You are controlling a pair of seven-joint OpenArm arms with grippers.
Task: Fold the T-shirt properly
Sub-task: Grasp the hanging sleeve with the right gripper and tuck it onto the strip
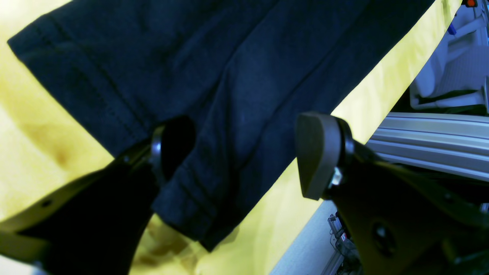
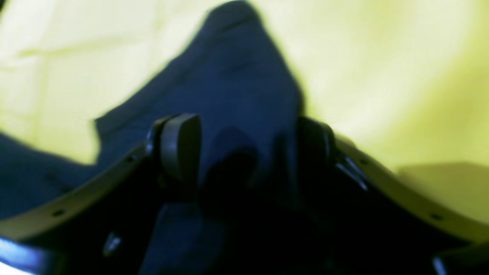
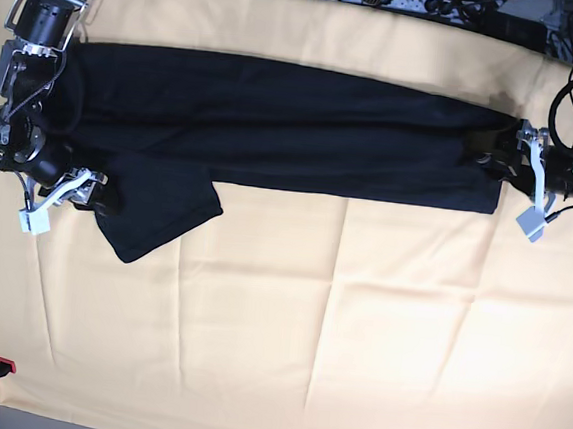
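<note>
Left gripper (image 1: 244, 152): I see its fingers spread wide, one pad (image 1: 317, 152) bare and off the cloth, the other half hidden at the shirt (image 1: 214, 76) hem; nothing clamped. Right gripper (image 2: 244, 149): fingers apart with a bunch of cloth rising between them, picture blurred, so I read them as spread but cannot tell whether they pinch the fabric. In the base view the left gripper (image 3: 532, 186) sits at the right end of the shirt (image 3: 274, 123), the right gripper (image 3: 63, 190) at the left end by the sleeve hanging toward lower left. The shirt lies as a long dark band across the upper part of the frame on a yellow cloth (image 3: 307, 327), creased.
</note>
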